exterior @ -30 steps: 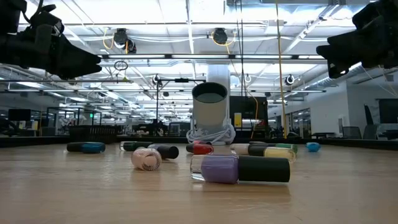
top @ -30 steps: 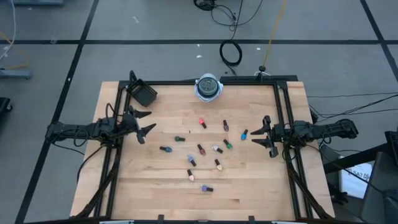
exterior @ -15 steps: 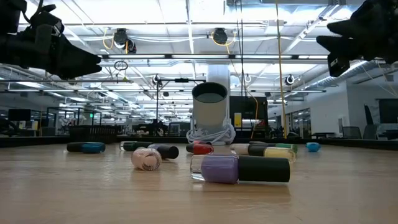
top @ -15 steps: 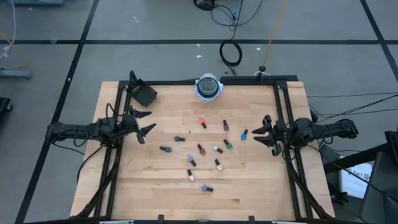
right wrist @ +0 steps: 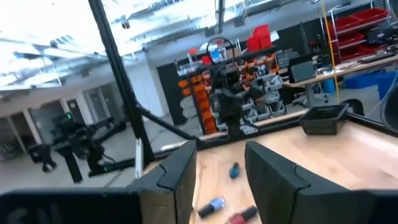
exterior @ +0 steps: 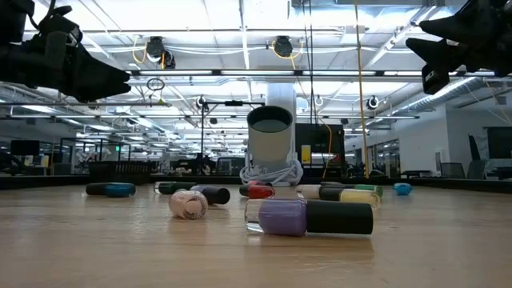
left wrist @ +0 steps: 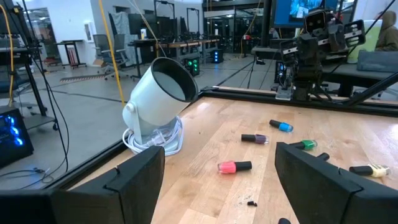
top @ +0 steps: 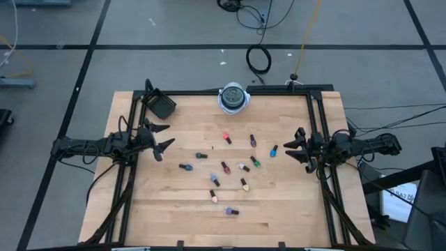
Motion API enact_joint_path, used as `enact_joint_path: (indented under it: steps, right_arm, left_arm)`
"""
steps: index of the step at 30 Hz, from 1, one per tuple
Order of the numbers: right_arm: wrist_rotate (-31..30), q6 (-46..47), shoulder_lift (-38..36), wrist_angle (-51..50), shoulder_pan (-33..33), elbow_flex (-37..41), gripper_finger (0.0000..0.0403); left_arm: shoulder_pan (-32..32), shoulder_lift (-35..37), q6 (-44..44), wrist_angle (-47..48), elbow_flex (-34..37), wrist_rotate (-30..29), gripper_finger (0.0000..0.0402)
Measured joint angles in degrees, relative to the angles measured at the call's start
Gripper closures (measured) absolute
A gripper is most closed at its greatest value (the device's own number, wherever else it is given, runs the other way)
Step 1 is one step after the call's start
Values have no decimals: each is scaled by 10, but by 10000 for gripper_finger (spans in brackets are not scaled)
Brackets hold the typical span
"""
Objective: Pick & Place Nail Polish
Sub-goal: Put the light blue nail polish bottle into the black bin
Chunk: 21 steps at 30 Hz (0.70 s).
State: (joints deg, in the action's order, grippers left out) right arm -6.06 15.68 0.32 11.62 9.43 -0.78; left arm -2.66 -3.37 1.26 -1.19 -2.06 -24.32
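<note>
Several small nail polish bottles lie on their sides in the middle of the wooden table, among them a red one (top: 227, 138), a blue one (top: 253, 141), a green one (top: 256, 162) and a purple one (top: 231, 210). The purple one (exterior: 308, 217) lies nearest in the low view. The left wrist view shows a pink bottle (left wrist: 234, 166). My left gripper (top: 162, 137) hovers open, level, at the table's left side. At the right side my right gripper (top: 296, 148) hovers open, nothing between its fingers (right wrist: 180, 171). Both are well above the bottles.
A small black square box (top: 162, 106) sits at the far left corner. A round white-and-blue cylinder (top: 233, 97) with a coiled cord stands at the middle of the far edge. Black frame rails (top: 317, 125) run along the table's sides. A small pale pink bottle lies among the others.
My right gripper has tipped its fingers a little upward and rolled about its own axis, rising slightly over the table's right side. The gap between its fingers looks the same. No bottle has moved.
</note>
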Motion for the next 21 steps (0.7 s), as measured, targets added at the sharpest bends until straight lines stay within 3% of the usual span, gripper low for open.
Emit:
enact_joint_path:
  steps: [2, 6, 11, 17, 21]
  right_arm:
    - [-11, -17, 3, -4, 0, 0, 277]
    - [-104, -46, 30, 6, 0, 0, 266]
    - [-165, -2, 129, -20, 0, -11, 206]
    - [-176, 108, 297, -121, 0, -50, 146]
    - [-114, 125, 390, -143, -1, -73, 146]
  left_arm:
    - [0, 0, 0, 0, 0, 0, 107]
    - [0, 0, 0, 0, 0, 0, 107]
    - [0, 0, 0, 0, 0, 0, 107]
    - [0, 0, 0, 0, 0, 0, 107]
    - [0, 0, 0, 0, 0, 0, 107]
